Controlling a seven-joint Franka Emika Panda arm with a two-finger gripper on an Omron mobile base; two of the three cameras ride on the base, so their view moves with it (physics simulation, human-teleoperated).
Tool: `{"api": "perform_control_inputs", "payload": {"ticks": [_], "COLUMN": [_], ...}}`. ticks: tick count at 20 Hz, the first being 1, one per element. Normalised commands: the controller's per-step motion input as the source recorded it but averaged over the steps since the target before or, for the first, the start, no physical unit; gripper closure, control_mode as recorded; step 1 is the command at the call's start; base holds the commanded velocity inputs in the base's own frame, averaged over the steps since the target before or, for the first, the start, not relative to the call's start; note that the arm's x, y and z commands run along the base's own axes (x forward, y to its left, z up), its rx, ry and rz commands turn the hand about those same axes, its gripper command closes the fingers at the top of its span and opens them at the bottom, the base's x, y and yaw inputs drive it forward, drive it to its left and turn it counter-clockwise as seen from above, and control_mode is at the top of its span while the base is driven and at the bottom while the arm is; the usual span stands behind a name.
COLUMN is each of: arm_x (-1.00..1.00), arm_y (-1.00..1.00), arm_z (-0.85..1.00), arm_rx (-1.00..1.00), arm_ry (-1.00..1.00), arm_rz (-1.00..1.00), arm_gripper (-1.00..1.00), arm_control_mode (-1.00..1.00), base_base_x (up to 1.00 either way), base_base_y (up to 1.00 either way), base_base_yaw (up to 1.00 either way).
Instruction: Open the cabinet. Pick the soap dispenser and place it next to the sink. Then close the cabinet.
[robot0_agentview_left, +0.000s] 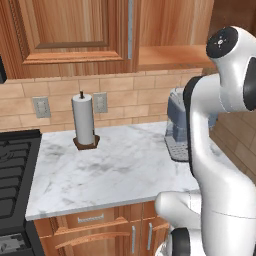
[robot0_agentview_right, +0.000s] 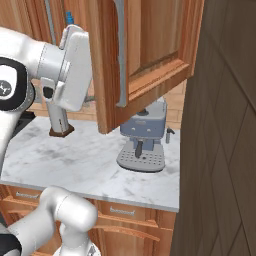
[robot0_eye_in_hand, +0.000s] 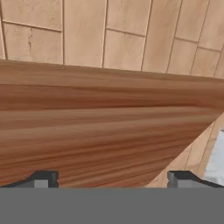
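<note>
Jaws stand wide apart, holding nothing, just beside the open cabinet (robot0_eye_in_hand: 109, 131) door: smooth, reddish-brown grained wood. The cabinet's right door hangs open above the marble bench (robot0_agentview_right: 75, 160).

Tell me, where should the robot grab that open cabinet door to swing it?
Probably the long silver bar handle on the open door. It is slim, runs vertically and stands off the panel, so open jaws could close across it. Come from the door's front face, with the fingers either side of the bar, rather than pinching the thick wooden edge.
</note>
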Motion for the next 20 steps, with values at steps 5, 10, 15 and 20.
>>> {"api": "perform_control_inputs", "payload": {"ticks": [5,10,15,20], "arm_x": [-0.22,-0.14,-0.11,-0.04], "arm_y": [-0.5,-0.46,-0.45,-0.28], "arm_z": [-0.07,-0.06,-0.08,-0.16], "arm_rx": [0.01,0.01,0.08,0.08], "arm_ry": [-0.15,-0.13,-0.07,-0.07], "arm_rz": [-0.19,-0.17,-0.16,-0.16], "arm_gripper": [-1.0,-1.0,-1.0,-1.0], "arm_control_mode": [-1.0,-1.0,-1.0,-1.0], "base_base_x": [0.0,0.0,0.0,0.0], "base_base_y": [0.0,0.0,0.0,0.0], "base_base_yaw": [0.0,0.0,0.0,0.0]}}
